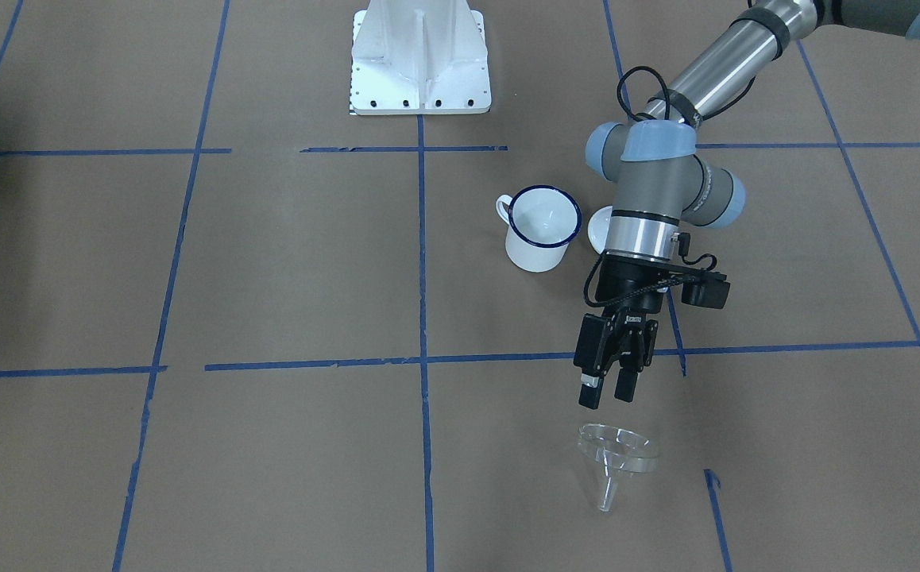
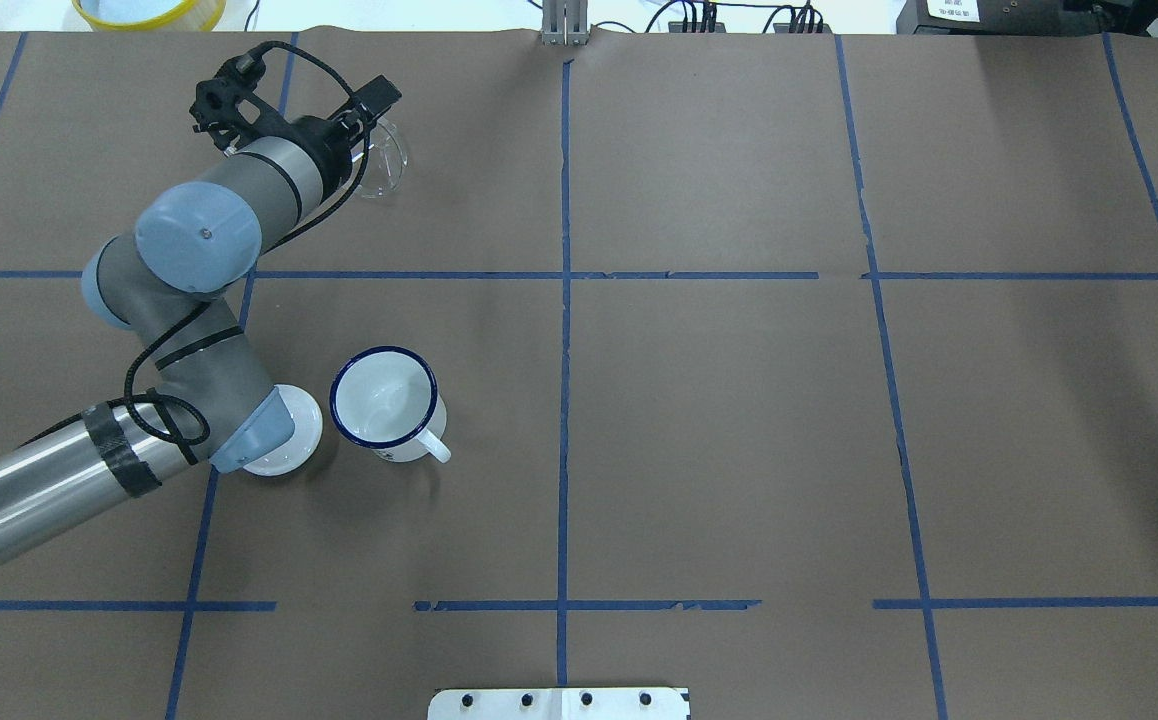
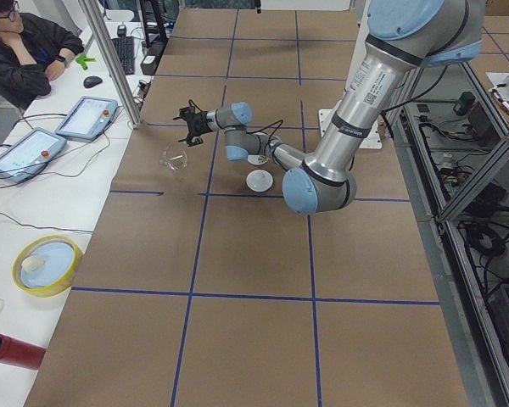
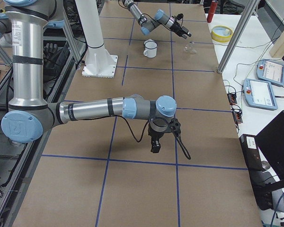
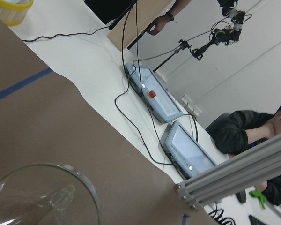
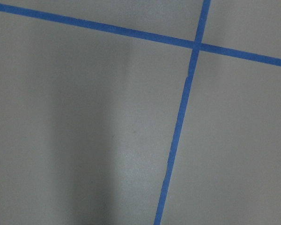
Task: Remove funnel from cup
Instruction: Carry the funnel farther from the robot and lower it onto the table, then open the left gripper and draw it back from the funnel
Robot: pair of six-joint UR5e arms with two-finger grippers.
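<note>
Front view: we're seeing funnel [image 1: 617, 449] lying sideways, out of cup [image 1: 543, 226], just 6 o'clock of left claw [image 1: 607, 395], jaws standing apart, empty. Right claw [image 4: 155, 145]: cannot tell.

Silver arm [image 1: 718, 67], blue caps [image 1: 659, 141], seemingly black hand [image 1: 607, 395]

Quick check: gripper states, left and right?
Left gripper: open, holding nothing; the funnel lies apart from it.
Right gripper: open or closed cannot be told; holding nothing.

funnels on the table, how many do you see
1: the funnel lies on its side on the paper, just beyond the left gripper, apart from the empty cup.
</note>
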